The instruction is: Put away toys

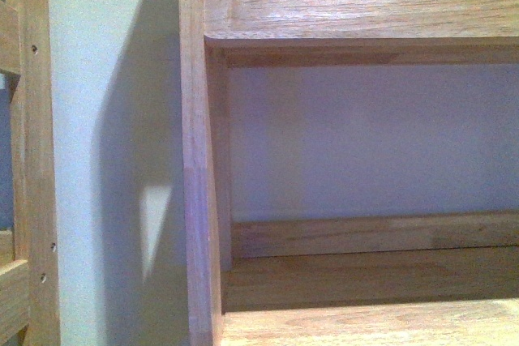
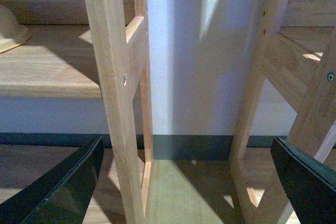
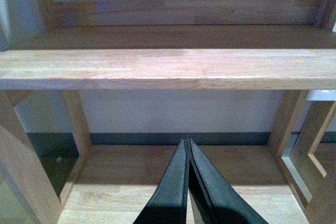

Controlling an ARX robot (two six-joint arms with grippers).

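Shelves [image 1: 365, 326] in front view — only wrist views show grippers.

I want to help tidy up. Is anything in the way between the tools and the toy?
I can't tell, because only part of a toy-like hat shows, in the left wrist view. The left tool is open, facing a wooden shelf post. The right tool is shut, pointing at a shelf board.
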